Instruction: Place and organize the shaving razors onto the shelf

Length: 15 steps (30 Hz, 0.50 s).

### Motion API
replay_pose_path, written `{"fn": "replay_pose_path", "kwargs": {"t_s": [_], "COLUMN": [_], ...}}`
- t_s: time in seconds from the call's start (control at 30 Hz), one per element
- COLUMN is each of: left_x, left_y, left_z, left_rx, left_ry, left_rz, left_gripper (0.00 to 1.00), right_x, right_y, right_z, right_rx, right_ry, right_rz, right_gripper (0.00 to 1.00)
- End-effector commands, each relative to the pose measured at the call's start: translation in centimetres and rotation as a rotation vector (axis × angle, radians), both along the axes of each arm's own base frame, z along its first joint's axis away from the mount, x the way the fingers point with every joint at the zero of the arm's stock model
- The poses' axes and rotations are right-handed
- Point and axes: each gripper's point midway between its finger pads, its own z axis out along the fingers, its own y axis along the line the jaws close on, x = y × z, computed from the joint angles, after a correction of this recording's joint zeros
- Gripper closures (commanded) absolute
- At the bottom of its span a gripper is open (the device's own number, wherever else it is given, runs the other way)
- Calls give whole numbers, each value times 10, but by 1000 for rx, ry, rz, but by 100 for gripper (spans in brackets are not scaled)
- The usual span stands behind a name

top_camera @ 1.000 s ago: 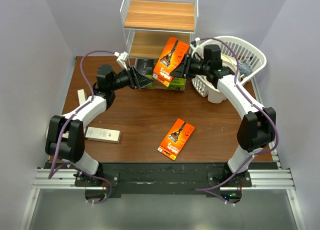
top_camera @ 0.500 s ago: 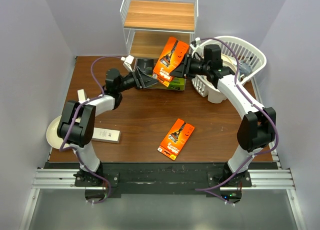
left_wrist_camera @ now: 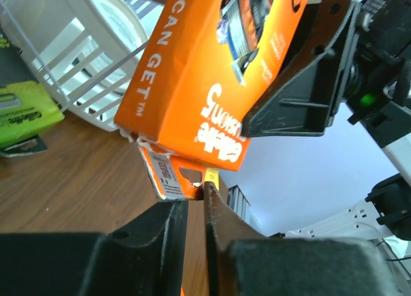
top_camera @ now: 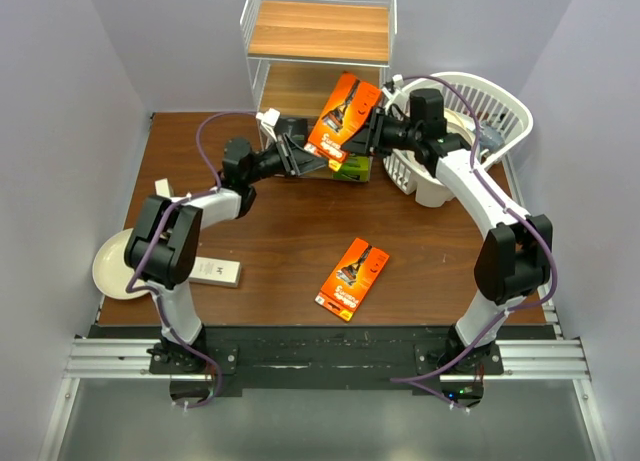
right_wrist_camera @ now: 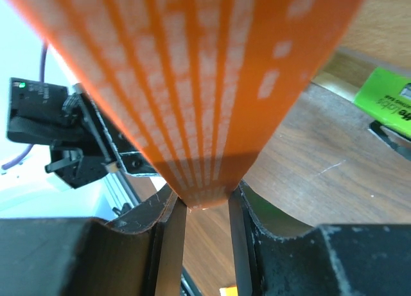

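Orange razor card (top_camera: 343, 116) hung at twelve o'clock before the shelf (top_camera: 318, 31), right jaws clamped on one edge, left jaws pinching its lower corner, probably to steady a handover.

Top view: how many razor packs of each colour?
Orange cards: 2
Slim white boxes: 2
Black boxes with lime-green ends: 2, both partly hidden
Total: 6
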Motion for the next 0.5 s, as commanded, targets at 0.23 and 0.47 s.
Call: {"fn": "replay_pose_path", "kwargs": {"t_s": [0.23, 0.47], "left_x": [-3, -20], "left_y": [-19, -11], "left_z": [68, 72], "left_rx": [-113, -131], "left_ry": [-160, -157], "left_rz": [-17, -19], "left_gripper": [100, 100], "right_x": [11, 10], "right_y": [-6, -10], "right_z": [21, 26], "right_rx": [-32, -44], "right_ry": [-71, -90], "right_rz": [-84, -97], "right_gripper": [26, 20]}}
